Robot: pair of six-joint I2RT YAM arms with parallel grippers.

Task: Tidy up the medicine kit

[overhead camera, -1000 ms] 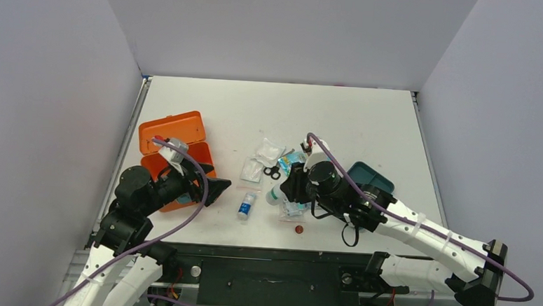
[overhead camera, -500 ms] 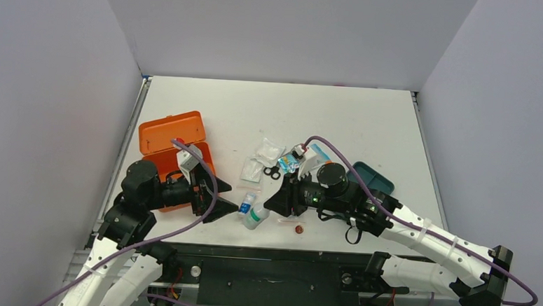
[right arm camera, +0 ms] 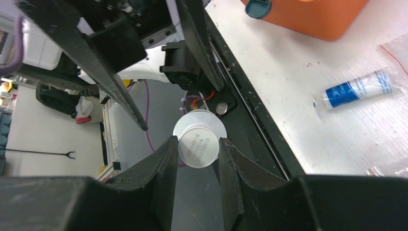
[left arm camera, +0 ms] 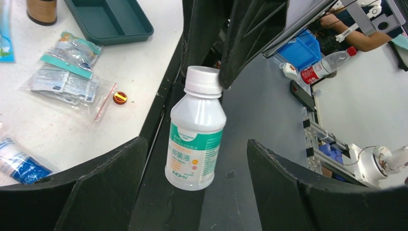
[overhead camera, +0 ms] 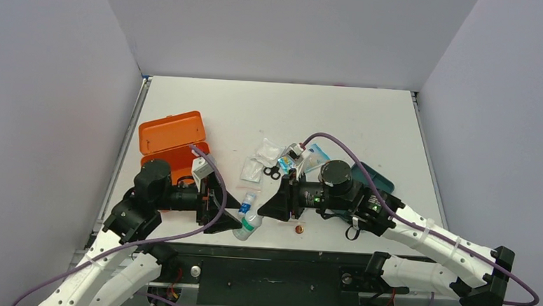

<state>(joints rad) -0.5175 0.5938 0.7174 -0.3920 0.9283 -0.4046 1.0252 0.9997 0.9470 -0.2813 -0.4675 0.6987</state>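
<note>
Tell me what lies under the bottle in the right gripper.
The white bottle hangs by its cap from the right gripper over the table edge. Below it: black frame and grey floor. The spot straight beneath its base is hidden.

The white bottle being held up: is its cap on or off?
On. The white cap sits closed on the neck of the bottle, and the right gripper pinches it there.

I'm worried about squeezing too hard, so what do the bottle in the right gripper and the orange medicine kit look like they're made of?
The bottle looks like milky white plastic with a soft sheen and a printed teal label; its cap is opaque white, probably plastic too. The medicine kit looks like rigid moulded plastic, evenly orange with a dull satin surface.
</note>
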